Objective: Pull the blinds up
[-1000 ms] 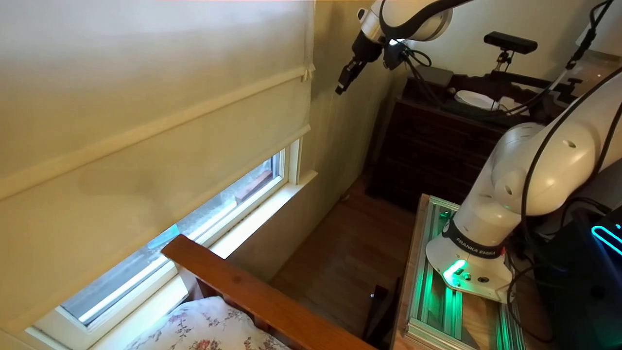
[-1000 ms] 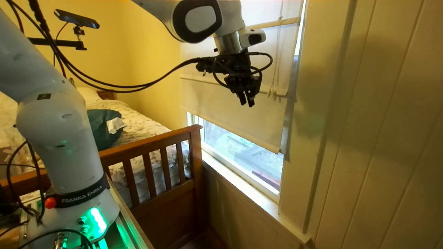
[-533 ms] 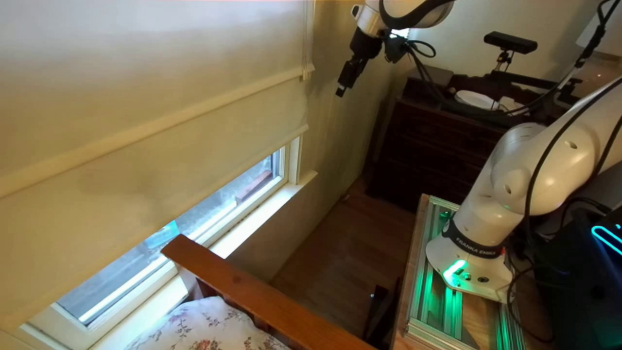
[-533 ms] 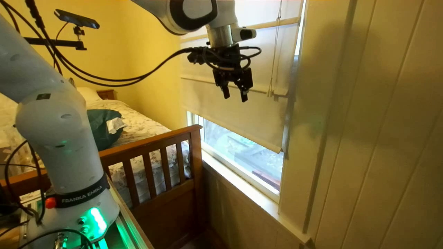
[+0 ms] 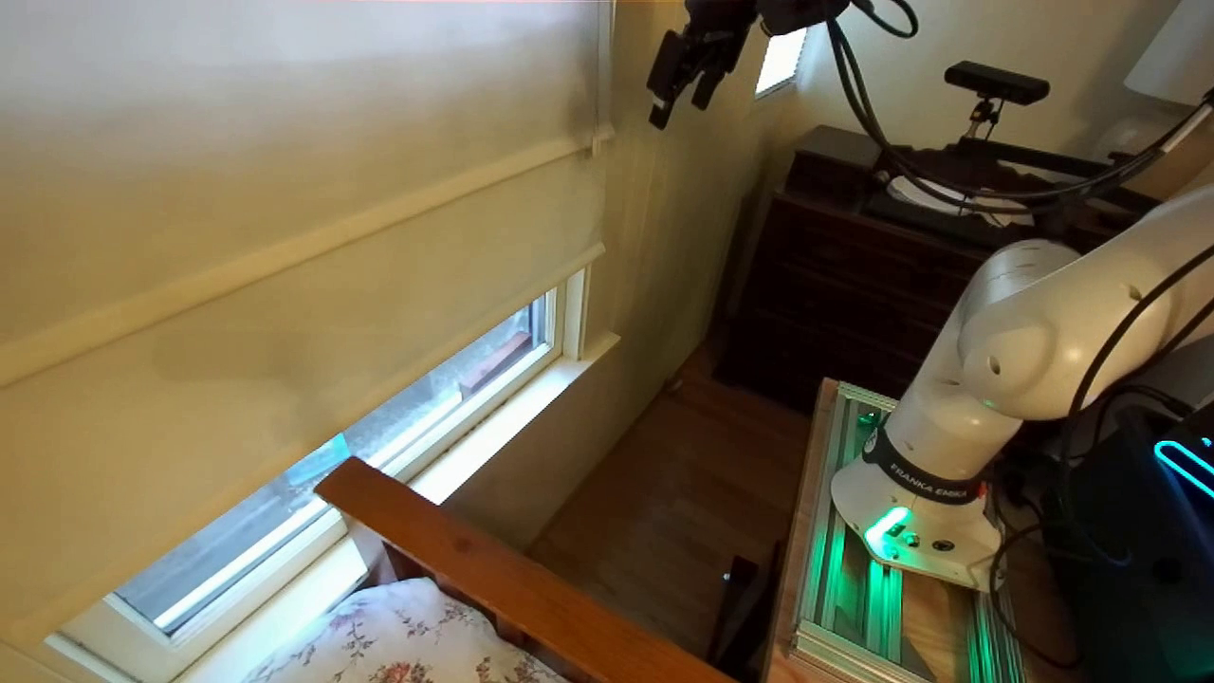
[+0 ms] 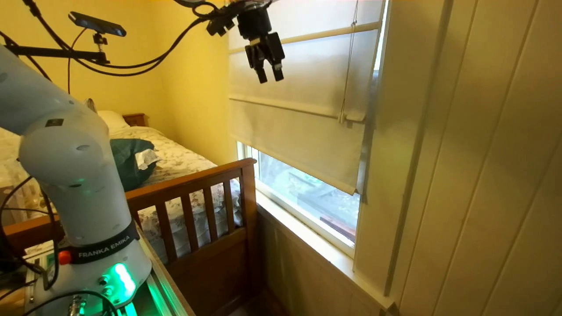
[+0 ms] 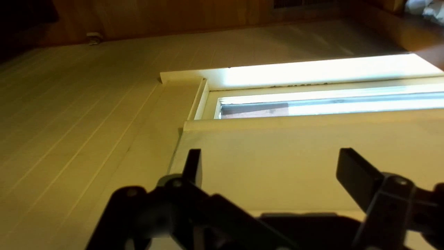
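Observation:
The blinds (image 5: 313, 304) are a wide cream shade that covers most of the window, with a strip of glass bare under the hem. In an exterior view, a thin pull cord (image 6: 350, 61) hangs down the front of the blinds (image 6: 298, 136) near one side edge, with small tassels (image 6: 341, 117) at its end. My gripper (image 6: 271, 80) is in front of the shade, pointing down, apart from the cord. In the wrist view the gripper (image 7: 270, 156) stands wide open; the blinds (image 7: 270, 139) fill the gap behind it and nothing is held.
A wooden bed end (image 6: 250, 202) stands close to the window sill (image 6: 307, 232). A dark chest of drawers (image 5: 835, 285) is against the far wall. Panelled wall (image 6: 474, 153) flanks the window. Black cables (image 6: 145, 68) loop from the wrist.
My gripper has spread its fingers, which were close together, then risen and moved away from the cord side. The cord strands hang closer together. The hem stays at about the same height.

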You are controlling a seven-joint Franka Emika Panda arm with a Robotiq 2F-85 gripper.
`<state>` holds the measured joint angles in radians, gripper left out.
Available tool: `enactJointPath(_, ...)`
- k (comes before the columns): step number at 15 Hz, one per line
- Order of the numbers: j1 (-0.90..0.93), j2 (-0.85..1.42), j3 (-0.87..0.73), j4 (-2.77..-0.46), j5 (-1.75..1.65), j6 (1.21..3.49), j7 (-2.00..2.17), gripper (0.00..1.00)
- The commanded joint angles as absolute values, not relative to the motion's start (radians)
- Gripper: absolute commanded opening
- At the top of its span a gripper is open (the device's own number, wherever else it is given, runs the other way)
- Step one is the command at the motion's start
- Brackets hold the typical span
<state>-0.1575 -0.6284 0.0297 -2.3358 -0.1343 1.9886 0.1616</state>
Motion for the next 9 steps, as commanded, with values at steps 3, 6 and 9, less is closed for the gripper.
enactJointPath(3,-0.149,-0.683,0.091,-2.286,-0.181,1.957,0.279,1.00)
enactJointPath(6,-0.140,-0.671,0.082,-2.284,-0.162,1.955,0.278,1.00)
enactJointPath(9,-0.140,-0.672,0.082,-2.284,-0.164,1.955,0.278,1.00)
